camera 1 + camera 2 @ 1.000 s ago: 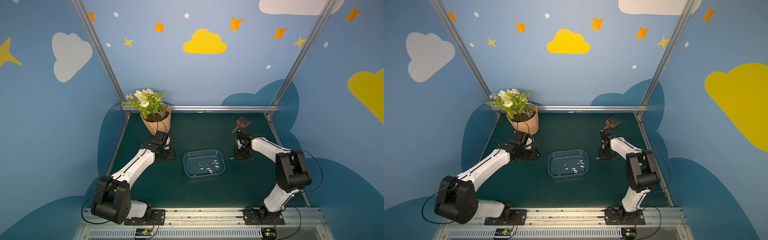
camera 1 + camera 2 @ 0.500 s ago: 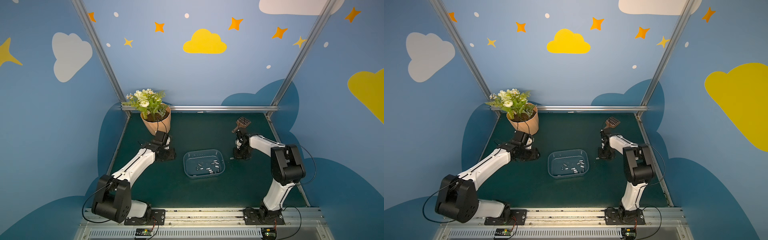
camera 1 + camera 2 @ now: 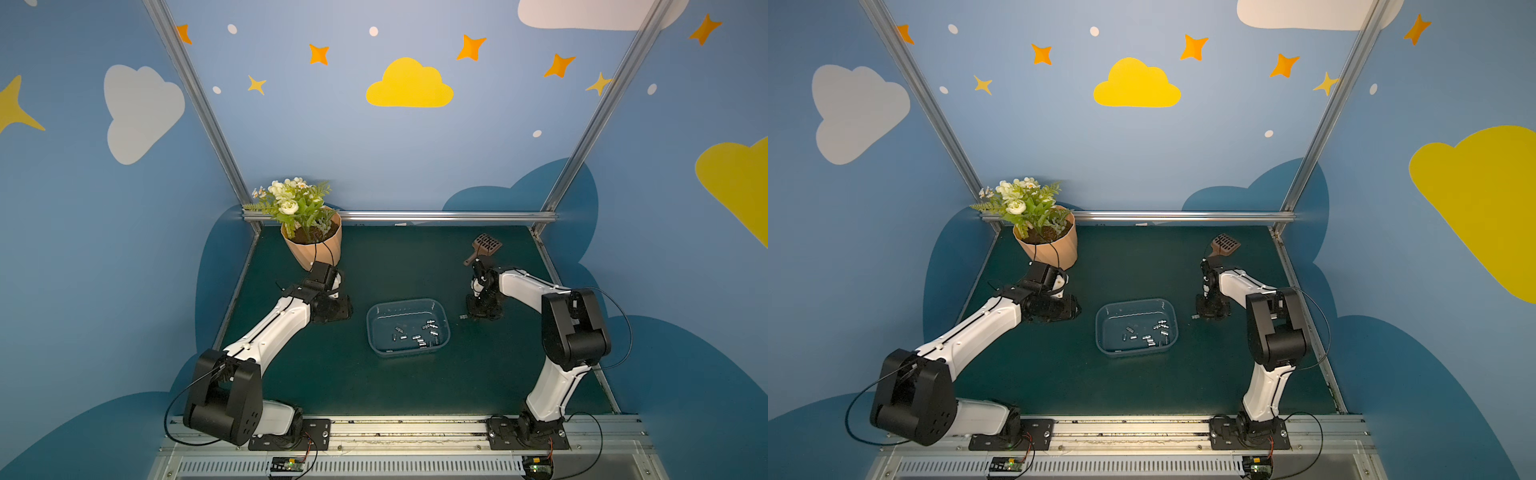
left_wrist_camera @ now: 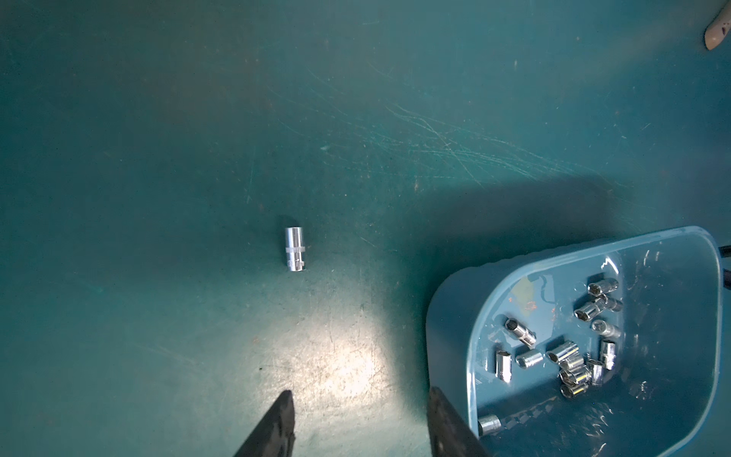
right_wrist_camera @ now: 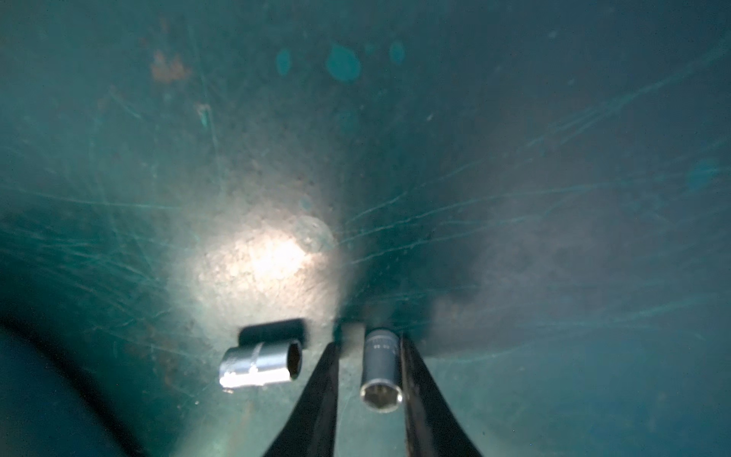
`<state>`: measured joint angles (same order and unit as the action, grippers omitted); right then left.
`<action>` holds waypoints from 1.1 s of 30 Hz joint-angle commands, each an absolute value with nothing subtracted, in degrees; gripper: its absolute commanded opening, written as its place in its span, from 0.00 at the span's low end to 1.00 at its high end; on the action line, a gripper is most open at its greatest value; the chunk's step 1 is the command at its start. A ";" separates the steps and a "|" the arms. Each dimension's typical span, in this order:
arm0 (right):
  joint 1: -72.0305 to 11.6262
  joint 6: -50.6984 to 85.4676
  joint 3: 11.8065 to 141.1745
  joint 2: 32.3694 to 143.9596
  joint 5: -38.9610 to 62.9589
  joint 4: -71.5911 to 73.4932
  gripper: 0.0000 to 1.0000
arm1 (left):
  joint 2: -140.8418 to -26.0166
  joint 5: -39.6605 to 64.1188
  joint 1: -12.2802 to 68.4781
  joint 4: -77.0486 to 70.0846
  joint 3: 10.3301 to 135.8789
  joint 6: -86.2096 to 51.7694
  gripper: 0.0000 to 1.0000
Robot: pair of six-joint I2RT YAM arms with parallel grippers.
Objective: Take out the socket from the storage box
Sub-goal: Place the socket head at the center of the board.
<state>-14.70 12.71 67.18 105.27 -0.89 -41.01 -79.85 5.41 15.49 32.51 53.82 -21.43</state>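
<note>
The right gripper [image 5: 368, 341] has begun to open: a gap now separates one finger [image 5: 322, 387] from the socket [image 5: 381, 368] between its jaws. The right arm elbow [image 3: 573, 328] has shifted left.

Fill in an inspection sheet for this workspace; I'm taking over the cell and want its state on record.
Surface: scratched green mat.
Job's things: storage box mid-mat, loose sockets inside; lone socket outside near left gripper; lying socket beside right gripper.
Clutter: flowerpot, brown scoop, both at the back.
Grippers: left open, empty; right open, chrome socket between its jaws, gap on one side.
Cables: black cables loop off both arms, none across the box.
Surroundings: blue painted walls, aluminium frame.
</note>
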 commanded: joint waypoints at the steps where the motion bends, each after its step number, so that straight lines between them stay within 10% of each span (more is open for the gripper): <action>1: -14.48 12.91 67.74 102.77 -1.58 -42.83 0.33 | -80.31 5.97 15.52 32.18 54.67 -21.63 0.55; 20: -14.49 11.95 68.04 97.06 -1.80 -45.57 0.39 | -78.42 6.66 15.96 33.01 56.93 -21.14 0.55; 33: -15.06 7.93 64.52 83.95 1.55 -45.60 0.41 | -86.54 2.52 31.42 38.19 71.58 -13.71 0.52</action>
<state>-14.79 9.30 65.21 86.04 0.05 -43.99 -83.35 4.32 27.92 36.01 69.47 -17.02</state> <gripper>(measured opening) 0.407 0.539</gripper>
